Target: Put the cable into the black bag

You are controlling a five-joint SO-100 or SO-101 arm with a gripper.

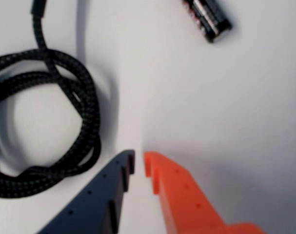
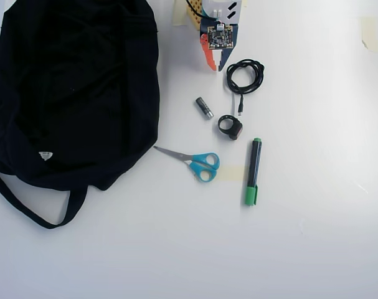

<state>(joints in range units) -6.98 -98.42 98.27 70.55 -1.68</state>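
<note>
The gripper has two mismatched fingers: one bright orange, one dark navy blue, each stepped along its inner edge and dotted with small round holes. In the overhead view a small dark circuit board (the wrist camera's) sits above them, beneath white and yellow arm parts.

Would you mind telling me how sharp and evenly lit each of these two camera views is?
Wrist view: soft and blurry overall, the braided black coiled cable casting a faint shadow, the blue-and-orange claw blurred at close range. Overhead view: sharp, bright and even, with short shadows; the white table looks nearly washed out, and the large black cloth bag shows almost no fold detail.
</note>
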